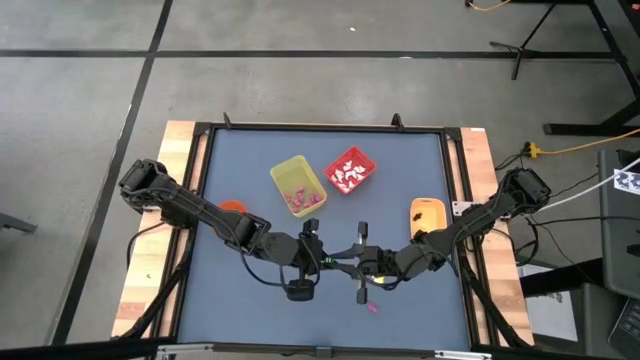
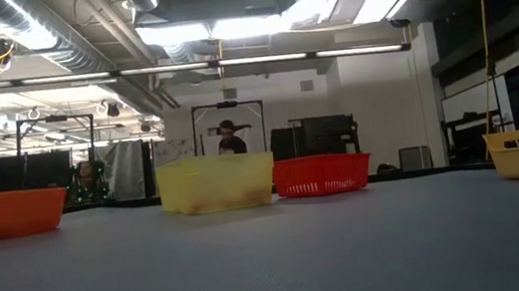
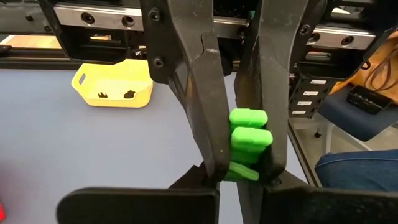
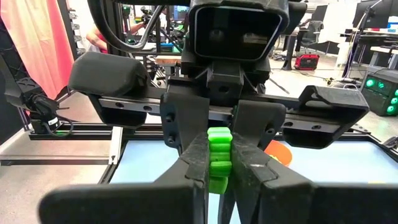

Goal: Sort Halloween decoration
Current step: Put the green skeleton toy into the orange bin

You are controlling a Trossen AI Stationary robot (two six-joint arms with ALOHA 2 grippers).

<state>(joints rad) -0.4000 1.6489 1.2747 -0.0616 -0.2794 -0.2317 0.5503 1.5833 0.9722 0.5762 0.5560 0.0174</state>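
both end effectors meet near the front middle of the desk [image 1: 230, 170], and you can see why: a green trinket [image 3: 249, 143] is being passed from one arm to the other. in the left wrist view a pair of dark fingers is clamped on it. in the right wrist view the same green piece [image 4: 219, 155] sits pinched between fingers facing the camera. the left end effector [image 1: 312, 255] has its fingers together on the trinket, and the right end effector [image 1: 362, 262] grips it too, so for now both hold it above the desk. that shared grip reads as a handover, likely to reorient the piece or move it to the arm nearer its bin. a pink trinket [image 1: 372, 308] lies on the desk just in front of them. the yellow bin [image 1: 298, 185] holds pink pieces, the red bin [image 1: 350, 171] white ones. you want one grip to let go before either arm pulls away.
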